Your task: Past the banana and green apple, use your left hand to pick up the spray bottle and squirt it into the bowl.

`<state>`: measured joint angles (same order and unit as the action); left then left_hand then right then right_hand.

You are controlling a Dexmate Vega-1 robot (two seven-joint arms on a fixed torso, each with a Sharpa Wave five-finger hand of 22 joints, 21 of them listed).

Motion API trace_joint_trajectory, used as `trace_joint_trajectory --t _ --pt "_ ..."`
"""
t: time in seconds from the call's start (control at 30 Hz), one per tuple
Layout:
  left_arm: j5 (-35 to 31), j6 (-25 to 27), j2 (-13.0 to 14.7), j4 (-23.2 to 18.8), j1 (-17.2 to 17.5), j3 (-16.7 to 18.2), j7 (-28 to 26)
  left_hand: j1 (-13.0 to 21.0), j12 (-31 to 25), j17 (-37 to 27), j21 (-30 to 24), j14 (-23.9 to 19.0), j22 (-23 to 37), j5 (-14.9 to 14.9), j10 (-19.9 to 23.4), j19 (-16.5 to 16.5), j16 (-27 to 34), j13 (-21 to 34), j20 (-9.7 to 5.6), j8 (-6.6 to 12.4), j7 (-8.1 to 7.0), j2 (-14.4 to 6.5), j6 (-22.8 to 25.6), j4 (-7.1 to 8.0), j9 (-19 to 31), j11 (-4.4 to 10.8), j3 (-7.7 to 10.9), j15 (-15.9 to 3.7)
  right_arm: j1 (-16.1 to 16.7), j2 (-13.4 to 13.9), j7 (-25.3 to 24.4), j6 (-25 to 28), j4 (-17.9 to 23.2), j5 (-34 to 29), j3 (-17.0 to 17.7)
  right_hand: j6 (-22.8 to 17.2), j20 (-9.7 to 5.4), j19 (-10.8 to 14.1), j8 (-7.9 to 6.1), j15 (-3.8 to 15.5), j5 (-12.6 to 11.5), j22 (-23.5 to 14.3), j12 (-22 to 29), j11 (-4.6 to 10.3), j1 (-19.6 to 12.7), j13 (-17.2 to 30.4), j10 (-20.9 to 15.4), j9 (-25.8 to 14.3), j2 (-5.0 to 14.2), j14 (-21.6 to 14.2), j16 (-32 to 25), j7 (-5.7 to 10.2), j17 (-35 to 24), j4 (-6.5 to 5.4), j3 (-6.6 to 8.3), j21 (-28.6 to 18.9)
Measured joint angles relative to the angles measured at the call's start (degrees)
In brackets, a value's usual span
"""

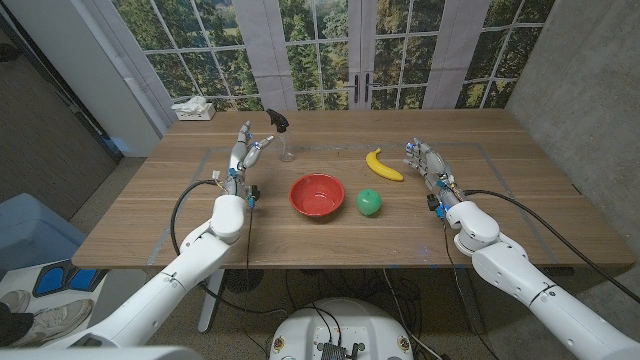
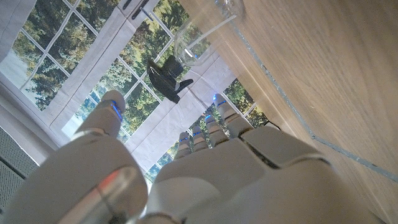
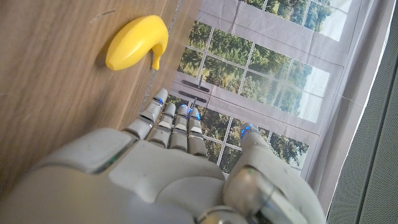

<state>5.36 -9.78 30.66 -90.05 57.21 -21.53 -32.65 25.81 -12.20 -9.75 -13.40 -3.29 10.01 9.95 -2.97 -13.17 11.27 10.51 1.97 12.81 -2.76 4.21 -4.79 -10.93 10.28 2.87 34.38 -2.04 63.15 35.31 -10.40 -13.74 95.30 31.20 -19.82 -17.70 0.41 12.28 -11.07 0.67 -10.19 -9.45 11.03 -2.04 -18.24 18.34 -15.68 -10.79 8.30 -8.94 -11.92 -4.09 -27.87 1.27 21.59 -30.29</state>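
Note:
A clear spray bottle (image 1: 284, 138) with a black trigger head stands upright at the far middle-left of the table. My left hand (image 1: 245, 150) is just left of it, fingers apart, holding nothing and not touching it. In the left wrist view the bottle (image 2: 199, 34) stands beyond my left hand's fingertips (image 2: 208, 127). A red bowl (image 1: 316, 194) sits at the table's middle. A green apple (image 1: 369, 202) lies right of the bowl, and a banana (image 1: 383, 165) lies beyond it. My right hand (image 1: 425, 160) stands open right of the banana (image 3: 137, 42).
A white tissue box (image 1: 194, 108) sits at the far left corner of the wooden table (image 1: 530, 215). Windows and curtains stand behind the table. A thin taped outline marks the work area.

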Motion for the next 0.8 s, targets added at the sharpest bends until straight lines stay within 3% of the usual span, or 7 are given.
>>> trace_joint_trajectory --t 0.37,0.8 --pt "-1.47 4.21 -0.69 -0.99 -0.49 -0.58 -2.41 3.49 1.19 0.0 0.77 1.2 -0.01 0.0 -2.1 -0.44 -0.89 0.05 0.48 -0.4 0.91 2.2 -2.61 0.24 0.0 -0.66 -0.23 0.14 0.53 0.77 1.19 -0.16 1.16 -0.09 -0.08 -0.52 0.2 0.62 -0.41 -0.48 0.0 0.0 0.22 -0.41 0.0 -0.28 -0.4 0.0 0.0 -0.48 0.0 -0.1 0.26 0.24 -0.24 0.22" --pt "-1.44 8.16 -1.2 -0.09 -3.67 -2.3 -1.55 6.8 1.62 0.01 1.79 3.61 -0.01 0.0 -4.6 0.94 -1.12 0.3 1.26 -1.39 -1.15 2.43 -5.04 0.24 0.27 -2.11 -0.23 1.53 0.55 1.34 2.93 0.25 1.21 0.66 -0.34 -0.72 0.41 1.23 -0.41 -0.9 0.0 0.0 0.22 -0.63 0.0 -0.8 -0.61 0.0 0.01 -0.9 -0.41 -0.31 0.51 0.48 0.0 0.43"
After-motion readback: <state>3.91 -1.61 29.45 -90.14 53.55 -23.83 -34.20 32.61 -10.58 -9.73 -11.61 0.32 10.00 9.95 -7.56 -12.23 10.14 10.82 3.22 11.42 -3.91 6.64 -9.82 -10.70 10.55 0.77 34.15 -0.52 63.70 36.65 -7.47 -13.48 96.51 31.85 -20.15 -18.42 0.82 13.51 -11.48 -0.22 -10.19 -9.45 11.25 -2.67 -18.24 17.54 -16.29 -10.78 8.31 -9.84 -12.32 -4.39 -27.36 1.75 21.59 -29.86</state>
